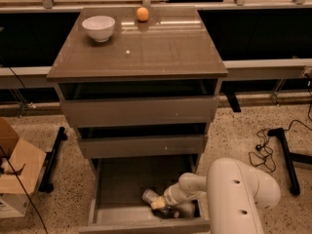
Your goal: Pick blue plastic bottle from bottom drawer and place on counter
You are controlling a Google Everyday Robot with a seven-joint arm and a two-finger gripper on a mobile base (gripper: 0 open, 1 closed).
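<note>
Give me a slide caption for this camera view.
Gripper down in the open bottom drawer, by the blue plastic bottle, below the counter.

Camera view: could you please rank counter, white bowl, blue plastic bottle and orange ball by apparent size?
Largest: counter
white bowl
blue plastic bottle and orange ball, unranked: the gripper in the bottom drawer partly covers the bottle.

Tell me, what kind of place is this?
Probably a robot test lab, not a home: loose cables on the floor, a cardboard box, and a robot's gripper inside the bottom drawer.
</note>
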